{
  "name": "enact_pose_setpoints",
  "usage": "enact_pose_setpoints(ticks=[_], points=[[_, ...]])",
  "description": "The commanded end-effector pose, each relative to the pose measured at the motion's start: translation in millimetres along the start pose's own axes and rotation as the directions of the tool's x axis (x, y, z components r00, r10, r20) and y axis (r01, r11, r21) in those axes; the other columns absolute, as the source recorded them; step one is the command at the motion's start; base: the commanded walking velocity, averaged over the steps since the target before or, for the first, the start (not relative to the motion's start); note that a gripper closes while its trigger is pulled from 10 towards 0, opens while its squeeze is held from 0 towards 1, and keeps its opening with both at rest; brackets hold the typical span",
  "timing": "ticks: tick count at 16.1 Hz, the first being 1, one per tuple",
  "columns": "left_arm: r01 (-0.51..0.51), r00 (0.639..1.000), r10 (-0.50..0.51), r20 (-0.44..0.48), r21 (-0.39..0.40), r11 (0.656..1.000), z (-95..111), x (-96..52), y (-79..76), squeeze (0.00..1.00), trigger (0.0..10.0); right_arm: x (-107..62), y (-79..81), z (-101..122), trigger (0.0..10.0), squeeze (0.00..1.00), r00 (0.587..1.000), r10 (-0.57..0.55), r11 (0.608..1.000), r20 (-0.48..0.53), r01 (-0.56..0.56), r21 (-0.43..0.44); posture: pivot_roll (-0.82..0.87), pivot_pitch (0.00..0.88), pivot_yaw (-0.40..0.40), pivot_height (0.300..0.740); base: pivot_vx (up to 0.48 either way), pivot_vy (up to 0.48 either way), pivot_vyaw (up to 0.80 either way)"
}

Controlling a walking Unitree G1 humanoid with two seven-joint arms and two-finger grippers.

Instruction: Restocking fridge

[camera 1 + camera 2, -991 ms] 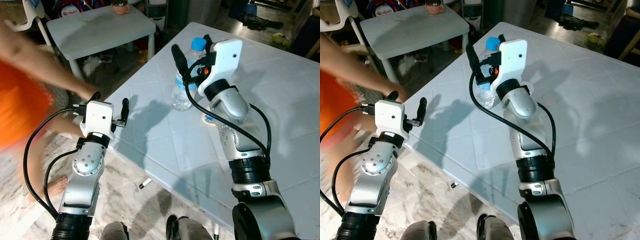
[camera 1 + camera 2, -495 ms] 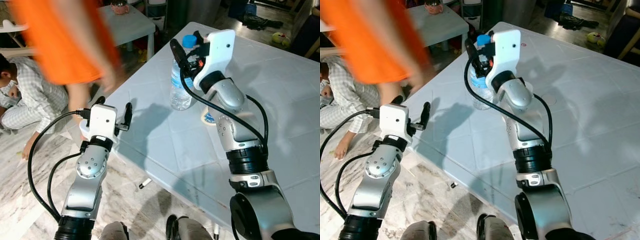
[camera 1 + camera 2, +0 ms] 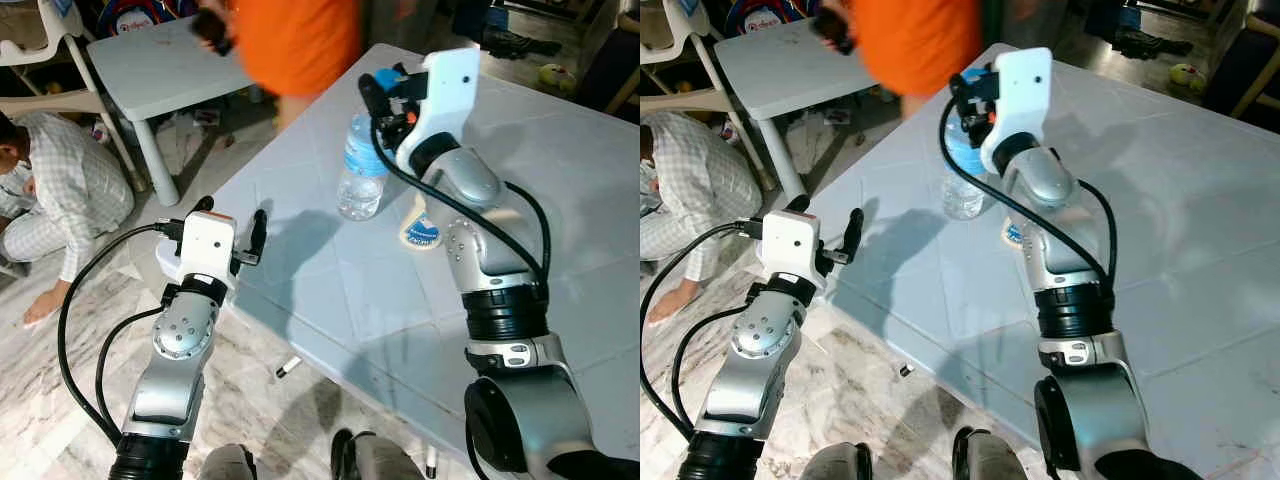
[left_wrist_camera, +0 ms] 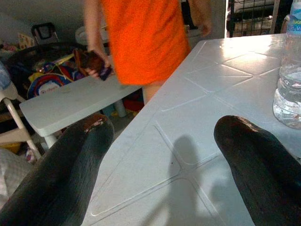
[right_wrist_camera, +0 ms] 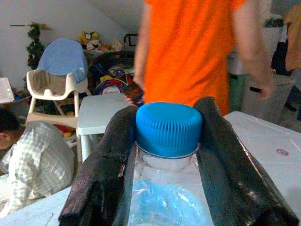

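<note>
A clear water bottle with a blue cap stands upright on the white table, near its left edge. My right gripper reaches over it from the right. Its two black fingers press against both sides of the cap and neck, so it is shut on the bottle. My left gripper hovers open at the table's near left edge, with nothing between its fingers. The bottle is off to one side, well beyond them.
A person in orange stands at the table's far side, holding a dark object. Another person in a checked shirt crouches on the floor at left. A small white table stands behind. A pale container with a blue-and-white label is by the bottle.
The person in orange has walked from my left round to the far side of the table. My right gripper's fingers have closed in on the bottle's cap. The left arm barely moved.
</note>
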State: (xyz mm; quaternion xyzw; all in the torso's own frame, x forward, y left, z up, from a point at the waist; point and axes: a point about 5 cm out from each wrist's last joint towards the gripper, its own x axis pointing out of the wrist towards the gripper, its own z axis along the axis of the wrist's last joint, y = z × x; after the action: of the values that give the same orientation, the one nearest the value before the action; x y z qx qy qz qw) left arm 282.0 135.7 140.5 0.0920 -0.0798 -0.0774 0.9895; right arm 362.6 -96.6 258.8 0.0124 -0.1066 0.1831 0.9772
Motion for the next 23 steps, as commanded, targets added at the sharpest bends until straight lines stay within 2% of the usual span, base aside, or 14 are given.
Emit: enact_pose_setpoints(ticks=[1, 3, 7, 9, 11, 16, 17, 18, 19, 23], points=[[0.018, 1.000, -0.018, -0.005, -0.001, 1.000, 0, -2.0, -2.1, 0.00, 10.0, -4.8, -2.8, -19, 0.0, 0.00, 0.996, -0.017, 1.000, -0.092, 0.019, 0.023, 0.07, 0.137, -0.037, 0.740, 0.000, 0.000, 0.00], [0.022, 1.000, -0.022, -0.013, -0.002, 1.000, -1, -2.1, -1.6, 0.00, 10.0, -10.0, -4.3, -27, 0.0, 0.00, 0.990, -0.034, 0.999, -0.139, 0.038, 0.028, 0.07, 0.131, -0.029, 0.740, 0.000, 0.000, 0.00], [0.021, 1.000, -0.021, -0.003, -0.003, 1.000, 1, 1.7, -0.8, 0.00, 10.0, -17.4, -6.4, -25, 0.0, 0.00, 0.992, -0.053, 0.998, -0.112, 0.057, 0.040, 0.07, 0.115, -0.018, 0.740, 0.000, 0.000, 0.00], [-0.004, 0.999, 0.004, -0.035, -0.008, 1.000, -3, 2.4, -0.3, 0.00, 10.0, -26.9, 0.3, -17, 0.0, 0.00, 1.000, -0.018, 0.997, -0.023, 0.020, 0.081, 0.06, 0.110, -0.013, 0.740, 0.000, 0.000, 0.00], [-0.007, 0.999, 0.006, -0.044, -0.023, 1.000, -4, 3.5, -2.7, 0.00, 10.0, -32.8, 3.6, -14, 0.0, 0.00, 1.000, -0.019, 0.995, 0.018, 0.017, 0.099, 0.06, 0.105, -0.011, 0.740, 0.000, 0.000, 0.00], [-0.014, 0.999, 0.013, -0.038, -0.031, 0.999, -2, 10.3, -6.2, 0.00, 10.0, -45.3, 13.3, 1, 0.0, 0.00, 0.987, -0.006, 0.999, 0.158, -0.001, 0.044, 0.05, 0.084, -0.013, 0.740, 0.000, 0.000, 0.00], [-0.016, 0.999, 0.015, -0.038, -0.032, 0.999, -2, 10.8, -6.5, 0.00, 10.0, -46.9, 15.2, 1, 1.5, 0.00, 0.986, 0.003, 0.999, 0.165, -0.009, 0.039, 0.05, 0.080, -0.014, 0.740, 0.000, 0.000, 0.00], [-0.019, 0.999, 0.018, -0.036, -0.035, 0.999, -2, 11.2, -6.0, 0.00, 10.0, -48.3, 16.2, 1, 4.5, 0.00, 0.986, 0.008, 0.999, 0.168, -0.014, 0.038, 0.05, 0.080, -0.014, 0.740, 0.000, 0.000, 0.00], [-0.027, 0.999, 0.026, -0.033, -0.036, 0.999, -1, 11.9, -4.6, 0.00, 10.0, -50.2, 17.5, -1, 10.0, 0.00, 0.985, 0.019, 0.999, 0.171, -0.026, 0.040, 0.05, 0.079, -0.018, 0.740, 0.000, 0.000, 0.00], [-0.035, 0.999, 0.034, -0.031, -0.029, 0.999, -2, 11.8, -5.0, 0.00, 10.0, -54.3, 17.2, -3, 10.0, 0.00, 0.982, 0.037, 0.999, 0.184, -0.039, 0.008, 0.05, 0.078, -0.023, 0.740, -0.195, 0.000, 0.20]])
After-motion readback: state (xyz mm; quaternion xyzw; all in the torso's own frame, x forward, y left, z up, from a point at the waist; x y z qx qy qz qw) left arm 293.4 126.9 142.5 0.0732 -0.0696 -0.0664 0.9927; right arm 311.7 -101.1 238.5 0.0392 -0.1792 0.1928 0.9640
